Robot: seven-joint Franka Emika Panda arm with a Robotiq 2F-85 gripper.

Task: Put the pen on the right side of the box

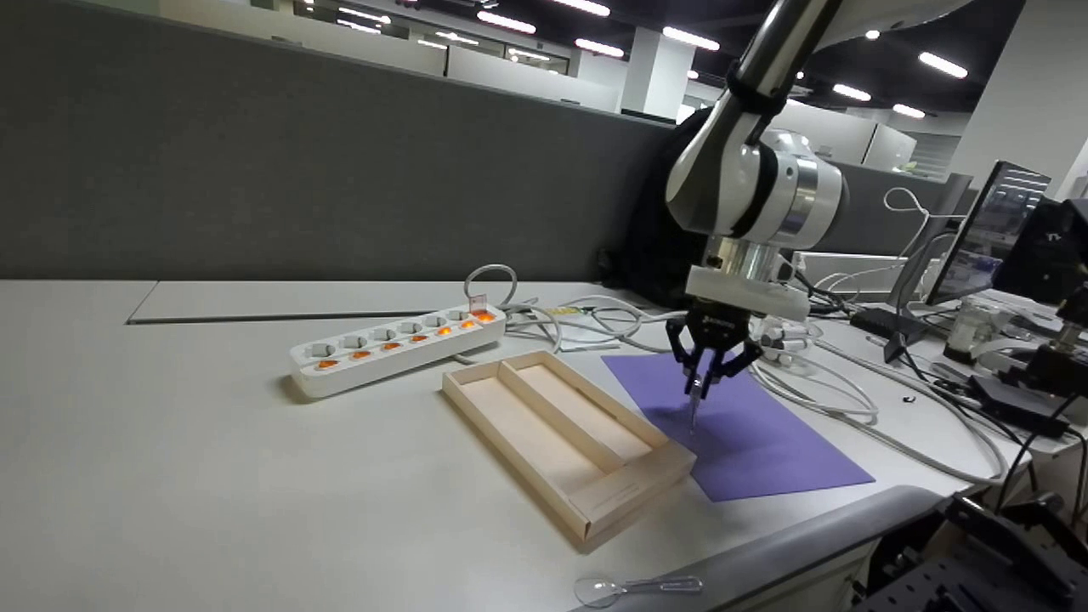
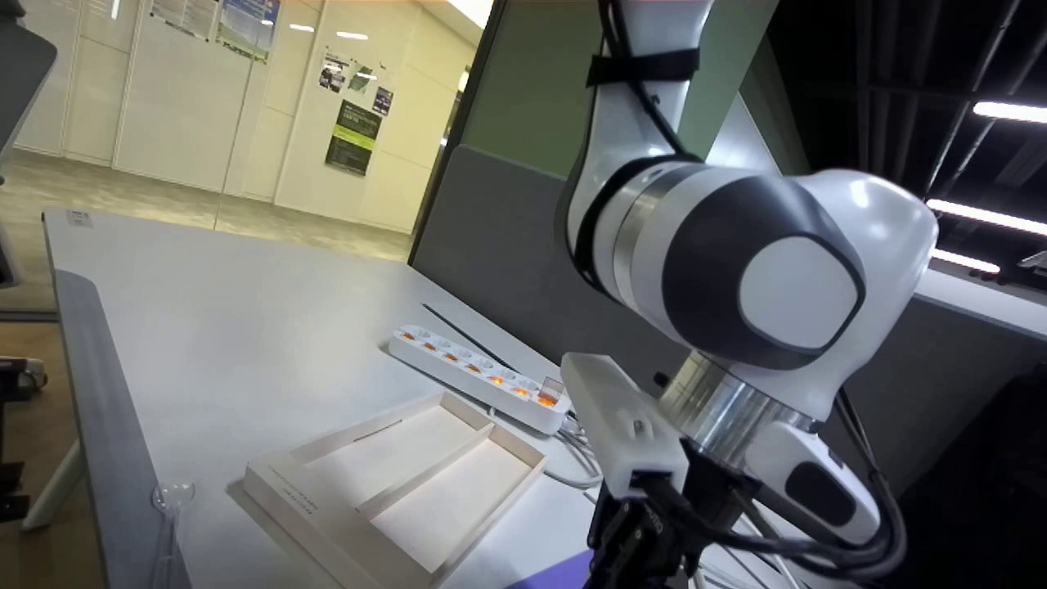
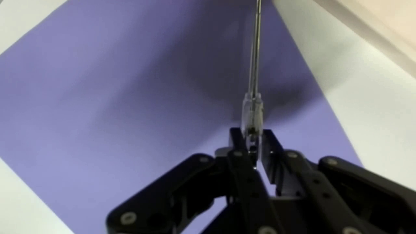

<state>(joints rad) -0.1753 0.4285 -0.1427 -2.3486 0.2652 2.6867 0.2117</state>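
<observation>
Robotiq gripper (image 3: pixel 251 135): clamped on clear end of thin metal-shafted pen (image 3: pixel 252 110), above purple sheet (image 1: pixel 790 463). Two-compartment light-wood tray (image 1: pixel 633 490): just beside sheet.

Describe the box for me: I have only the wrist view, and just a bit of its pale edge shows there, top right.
Observer: A divider splits the box lengthwise in two.
Operator: My picture cuts off the pen at the top. Report its far end.
Observer: In an exterior view that end points mostly downward and shows against the purple sheet; whether it touches, I cannot tell.
Operator: Name something else near the box, outside my picture.
Observer: A white power strip with orange switches lies near one short end of it, in both exterior views.
</observation>
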